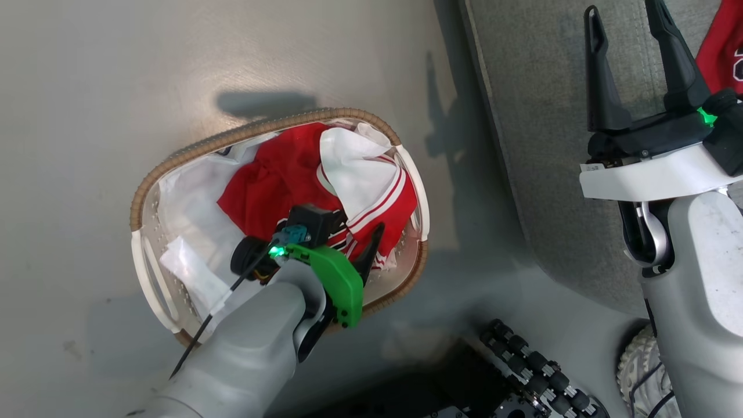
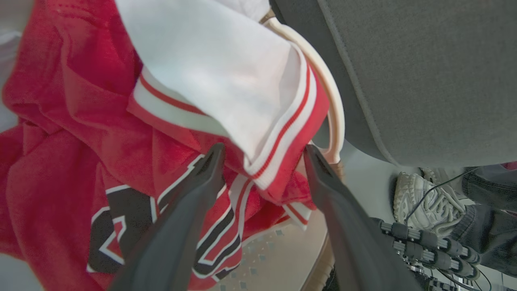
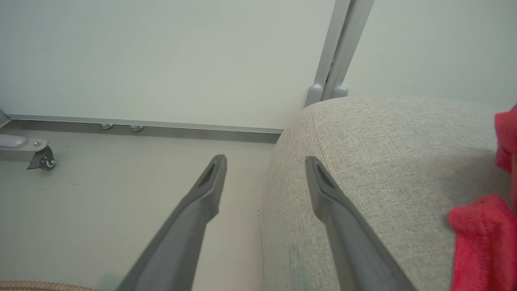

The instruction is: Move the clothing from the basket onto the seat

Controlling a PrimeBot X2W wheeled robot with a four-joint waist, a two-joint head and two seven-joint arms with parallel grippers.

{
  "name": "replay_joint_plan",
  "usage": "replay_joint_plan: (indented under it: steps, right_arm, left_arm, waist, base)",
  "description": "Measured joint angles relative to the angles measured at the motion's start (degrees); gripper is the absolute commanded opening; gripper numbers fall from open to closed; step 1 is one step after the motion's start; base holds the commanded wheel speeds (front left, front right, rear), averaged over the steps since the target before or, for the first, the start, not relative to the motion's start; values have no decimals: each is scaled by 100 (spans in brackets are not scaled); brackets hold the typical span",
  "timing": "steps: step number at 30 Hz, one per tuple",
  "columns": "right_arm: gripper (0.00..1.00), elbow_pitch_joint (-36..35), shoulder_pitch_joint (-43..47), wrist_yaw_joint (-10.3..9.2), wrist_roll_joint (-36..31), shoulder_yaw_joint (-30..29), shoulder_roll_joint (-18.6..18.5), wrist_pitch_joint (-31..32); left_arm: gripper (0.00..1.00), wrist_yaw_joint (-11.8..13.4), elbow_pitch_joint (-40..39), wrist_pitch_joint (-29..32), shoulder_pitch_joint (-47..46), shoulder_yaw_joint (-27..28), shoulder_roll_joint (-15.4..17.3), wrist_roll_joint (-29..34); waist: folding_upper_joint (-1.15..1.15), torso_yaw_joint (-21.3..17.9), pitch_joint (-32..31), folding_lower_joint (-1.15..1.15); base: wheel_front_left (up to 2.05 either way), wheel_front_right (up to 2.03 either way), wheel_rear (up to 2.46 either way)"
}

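Observation:
The oval white basket [image 1: 145, 273] with its brown rim stands on the floor left of the grey seat [image 1: 545, 145]. Crumpled red and white clothing [image 1: 290, 180] fills its right half. My left gripper [image 2: 262, 155] is down inside the basket, open, its fingers straddling a striped fold of the clothing [image 2: 278, 141] without closing on it. My right gripper [image 1: 630, 29] hangs open and empty over the seat. Another red piece of clothing [image 1: 722, 46] lies on the seat at the far right, also the clothing [image 3: 482, 238] in the right wrist view on the seat [image 3: 383, 169].
A thin white liner sheet [image 1: 191, 197] covers the basket's left side. My wheeled base [image 1: 534, 371] sits below the basket. A person's white shoe [image 2: 428, 202] and a trouser leg stand on the floor by the seat. A wall and a caster [image 3: 44, 159] lie beyond.

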Motion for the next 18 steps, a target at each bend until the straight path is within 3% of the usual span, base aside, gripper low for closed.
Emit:
replay_joint_plan:
  steps: [11, 12, 13, 18]
  right_arm:
    - [100, -59, -1, 0, -8, -81, 59, -1]
    - [100, -59, 0, 0, -9, -81, 64, -1]
    - [100, -56, 0, 0, -10, -81, 64, -1]
    - [100, -10, -24, 0, 4, -93, 92, 0]
  left_arm:
    - [100, 0, -154, 0, -532, -544, 0, -471]
    - [16, 0, -166, 0, -547, -569, 1, -492]
    - [0, 0, -197, 0, -556, -603, 2, -520]
    - [0, 0, -214, 0, -579, -713, 1, -687]
  waist:
    - [0, 34, 270, 0]
    - [0, 35, 270, 0]
    - [0, 34, 266, 0]
    - [0, 38, 210, 0]
  base:
    - [0, 0, 0]
    - [0, 0, 0]
    - [0, 0, 0]
    - [0, 0, 0]
